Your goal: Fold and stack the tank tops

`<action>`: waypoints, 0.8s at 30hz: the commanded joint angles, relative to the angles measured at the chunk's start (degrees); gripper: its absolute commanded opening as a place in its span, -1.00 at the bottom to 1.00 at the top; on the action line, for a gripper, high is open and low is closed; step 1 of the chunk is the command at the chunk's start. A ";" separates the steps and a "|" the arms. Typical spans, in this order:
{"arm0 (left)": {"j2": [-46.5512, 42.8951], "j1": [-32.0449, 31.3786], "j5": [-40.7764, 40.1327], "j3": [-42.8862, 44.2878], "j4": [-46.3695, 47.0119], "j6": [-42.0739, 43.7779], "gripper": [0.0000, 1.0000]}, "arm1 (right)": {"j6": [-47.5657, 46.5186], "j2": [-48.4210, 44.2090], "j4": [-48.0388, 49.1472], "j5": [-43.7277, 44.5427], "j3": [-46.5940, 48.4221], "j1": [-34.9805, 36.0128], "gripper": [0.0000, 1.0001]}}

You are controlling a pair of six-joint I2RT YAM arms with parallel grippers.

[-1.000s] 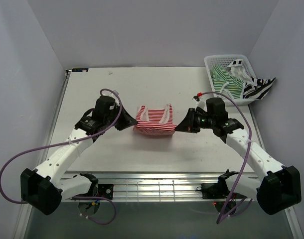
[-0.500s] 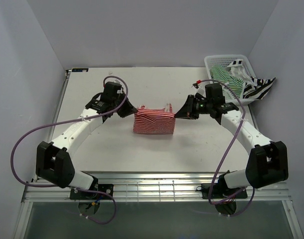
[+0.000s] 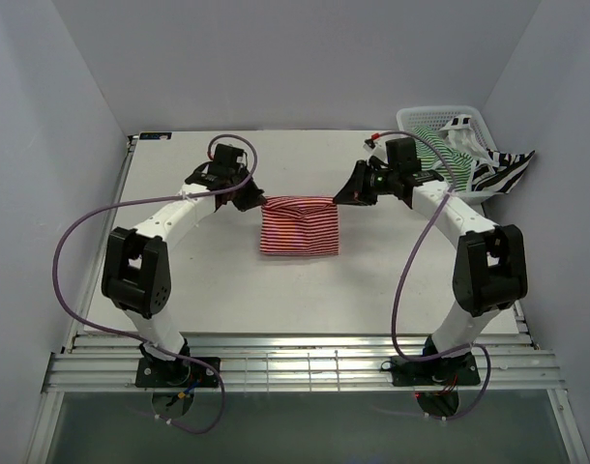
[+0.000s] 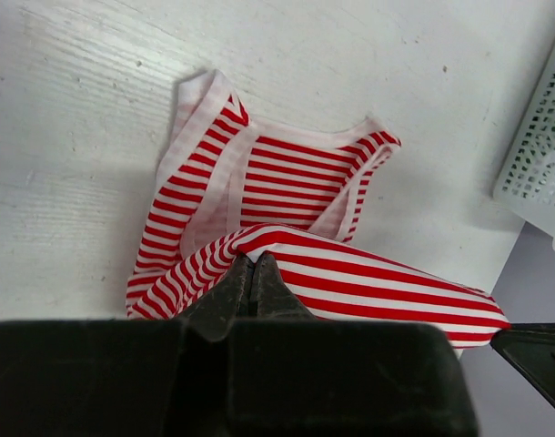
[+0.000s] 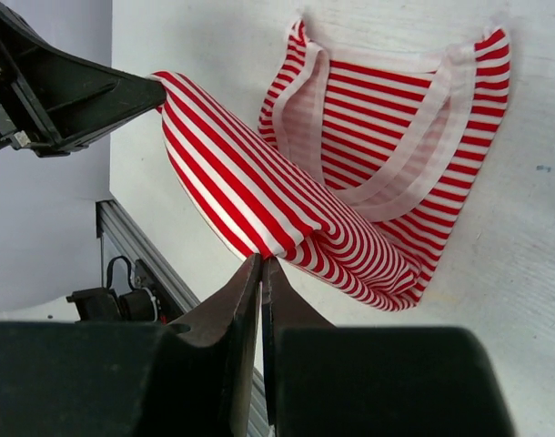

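Left gripper [image 3: 252, 199] and right gripper [image 3: 341, 197] each clamp a corner of the thin red-and-white striped cloth tank top [image 3: 298, 230], its hem lifted above the white table [image 3: 179, 280]. An uneven release could skew the fold.

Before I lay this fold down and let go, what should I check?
1. Left fingers shut on the hem of the red-and-white tank top: ok.
2. Right fingers shut on the same hem: ok.
3. Held edge straight between both grips: ok in the top view.
4. Hem lined up over the straps: cannot tell; the wrist views show it raised, with the straps partly uncovered.
5. No bunching under the fold: cannot tell, hidden.
6. Green-and-white top and black-and-white top away from the fold, at the basket: ok.
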 commanded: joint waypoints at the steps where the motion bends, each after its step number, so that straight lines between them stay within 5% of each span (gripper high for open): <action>1: 1.67 1.18 -4.44 2.72 2.93 -0.23 -1.00 | -0.37 4.13 3.37 2.08 3.06 -0.89 -0.85; 24: 22.24 2.94 -7.26 17.84 3.20 4.26 -1.00 | -0.01 25.84 4.54 2.96 18.43 -2.21 -0.85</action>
